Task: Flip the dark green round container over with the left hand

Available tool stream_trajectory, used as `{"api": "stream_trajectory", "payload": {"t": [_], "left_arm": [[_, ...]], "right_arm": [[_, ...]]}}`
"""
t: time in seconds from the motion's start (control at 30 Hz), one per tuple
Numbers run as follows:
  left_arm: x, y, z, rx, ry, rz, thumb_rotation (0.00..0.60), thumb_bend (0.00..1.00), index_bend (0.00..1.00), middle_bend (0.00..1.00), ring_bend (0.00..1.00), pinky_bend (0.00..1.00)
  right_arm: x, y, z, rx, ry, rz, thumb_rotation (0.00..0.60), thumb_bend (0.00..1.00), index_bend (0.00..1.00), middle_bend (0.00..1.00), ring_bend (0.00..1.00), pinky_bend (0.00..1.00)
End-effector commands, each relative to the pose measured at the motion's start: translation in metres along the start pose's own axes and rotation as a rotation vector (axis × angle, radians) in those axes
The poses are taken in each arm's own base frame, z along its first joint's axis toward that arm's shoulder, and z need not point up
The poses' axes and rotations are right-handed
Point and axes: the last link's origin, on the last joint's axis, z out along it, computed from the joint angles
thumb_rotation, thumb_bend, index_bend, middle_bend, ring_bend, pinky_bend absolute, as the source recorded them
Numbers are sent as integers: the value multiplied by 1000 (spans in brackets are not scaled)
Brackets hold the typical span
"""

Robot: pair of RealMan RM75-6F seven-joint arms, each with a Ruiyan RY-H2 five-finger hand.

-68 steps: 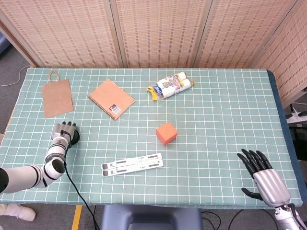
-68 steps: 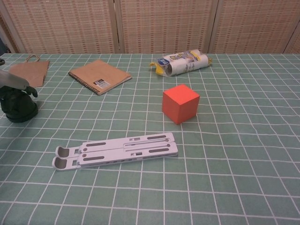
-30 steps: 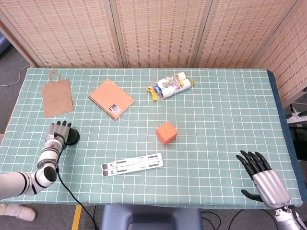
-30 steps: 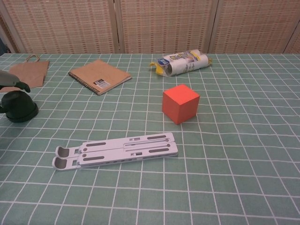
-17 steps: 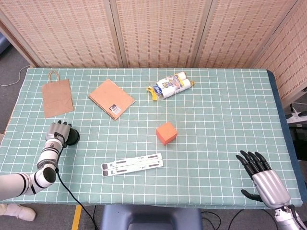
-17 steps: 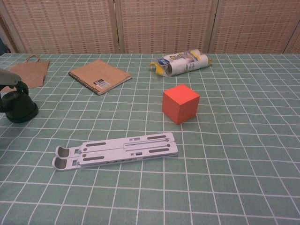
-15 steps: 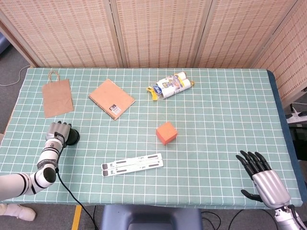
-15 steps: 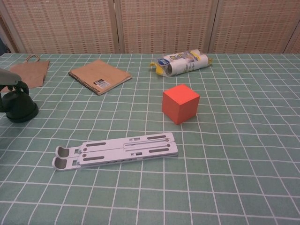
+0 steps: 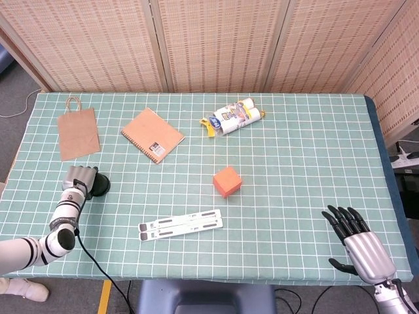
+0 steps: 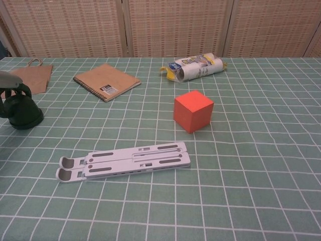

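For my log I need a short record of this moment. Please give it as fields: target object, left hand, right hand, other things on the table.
target object: dark green round container, near the table's left edge
left hand: left hand on the container; grip unclear
right hand: right hand apart from everything, fingers spread, empty
other things: paper bag, spiral notebook, orange cube, white folding stand, wrapped rolls

I can read nothing: the notebook [image 9: 152,135] label and the roll pack [image 9: 236,116] printing are too small.
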Motion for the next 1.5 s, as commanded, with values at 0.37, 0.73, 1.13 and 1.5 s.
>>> {"api": "stream_trajectory", "payload": {"t": [0.37,0.73,1.13,1.5], "left_arm": [[12,-14,-12,17,32,-44,600,390,477,335,279,385],[1,-52,2,165,-4,-48,600,389,482,338,282,382],[-26,-68,23,211,-67,-40,600,393,458,320,279,363],[-21,-64,17,210,-53,-66,600,404,0,0,3,209]], "right_arm": [[0,-1,-1,4,-1,-4,600,47,0,0,0,0],[3,0,-2,4,8,2,600,47,0,0,0,0],[1,-1,-1,7,6,-6,600,46,0,0,0,0],[1,-2,-2,9,6,0,600,46,0,0,0,0]]}}
